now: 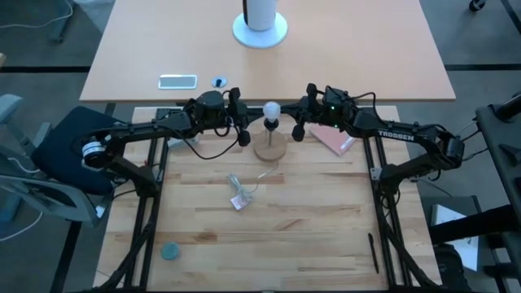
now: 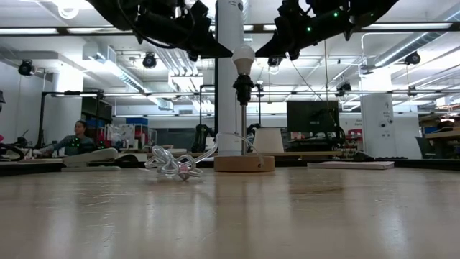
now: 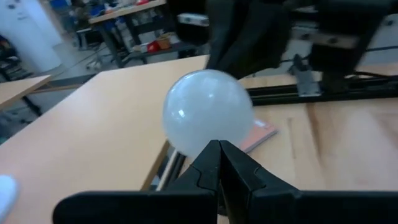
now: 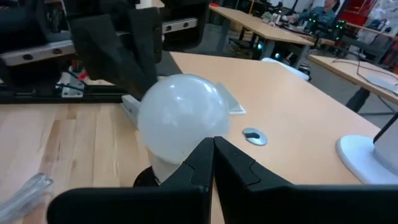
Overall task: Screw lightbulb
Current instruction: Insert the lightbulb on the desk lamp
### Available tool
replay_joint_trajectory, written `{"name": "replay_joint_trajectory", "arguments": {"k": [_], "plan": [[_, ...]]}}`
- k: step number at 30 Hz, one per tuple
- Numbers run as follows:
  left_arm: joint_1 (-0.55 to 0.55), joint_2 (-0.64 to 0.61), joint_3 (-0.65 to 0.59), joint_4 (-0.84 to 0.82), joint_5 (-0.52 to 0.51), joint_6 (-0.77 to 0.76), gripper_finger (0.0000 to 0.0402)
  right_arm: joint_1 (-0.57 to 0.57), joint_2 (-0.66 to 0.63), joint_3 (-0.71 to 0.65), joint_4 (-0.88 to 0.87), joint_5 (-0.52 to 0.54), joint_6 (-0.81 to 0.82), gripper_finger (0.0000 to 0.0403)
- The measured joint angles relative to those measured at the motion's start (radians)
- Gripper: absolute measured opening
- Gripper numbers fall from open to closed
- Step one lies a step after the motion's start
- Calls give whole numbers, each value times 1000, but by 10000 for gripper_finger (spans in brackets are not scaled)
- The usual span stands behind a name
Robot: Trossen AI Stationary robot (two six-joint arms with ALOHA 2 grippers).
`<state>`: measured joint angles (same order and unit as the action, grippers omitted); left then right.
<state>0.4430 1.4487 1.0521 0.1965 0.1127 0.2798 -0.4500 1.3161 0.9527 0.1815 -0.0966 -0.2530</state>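
The frosted white lightbulb (image 1: pixel 271 109) stands upright with its base in the black socket (image 2: pixel 244 88), on a thin post over the round wooden stand (image 1: pixel 270 149). It also shows in the low view (image 2: pixel 244 57). My left gripper (image 1: pixel 243 137) is shut and empty just to the bulb's left. In the left wrist view the bulb (image 3: pixel 207 112) lies just beyond its closed fingertips (image 3: pixel 219 152). My right gripper (image 1: pixel 299 130) is shut and empty just to the bulb's right. In the right wrist view the bulb (image 4: pixel 182 118) sits beyond its closed fingertips (image 4: pixel 213 149).
A bundled clear cord lies on the table in front of the stand. A pink pad (image 1: pixel 332 138) lies under the right arm. A teal disc (image 1: pixel 169 251) and a black pen (image 1: pixel 374 253) lie near the near edge.
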Motion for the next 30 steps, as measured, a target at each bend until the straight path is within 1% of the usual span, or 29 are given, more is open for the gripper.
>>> {"name": "replay_joint_trajectory", "arguments": {"k": [11, 17, 20, 24, 26, 29, 30], "plan": [[1, 2, 0, -3, -18, -3, 0, 13, -1, 0, -13, -17, 4, 7], [0, -2, 0, -23, -79, -9, 0, 20, -4, 0, -16, -24, 9, 7], [-1, -14, 0, -59, -89, -9, 0, 20, -15, 0, -37, -8, 11, 7], [-2, -50, 0, -111, -93, -10, 0, 19, -29, 0, -46, 44, 13, 7], [-3, -68, 0, -138, -78, -12, 0, 18, -29, 0, -46, 71, 10, 7], [-4, -77, 0, -126, 1, -12, 0, 12, -24, 0, -26, 78, -5, 7], [-4, -76, 0, -118, 12, -12, 0, 10, -20, 0, -15, 78, -6, 7]]}}
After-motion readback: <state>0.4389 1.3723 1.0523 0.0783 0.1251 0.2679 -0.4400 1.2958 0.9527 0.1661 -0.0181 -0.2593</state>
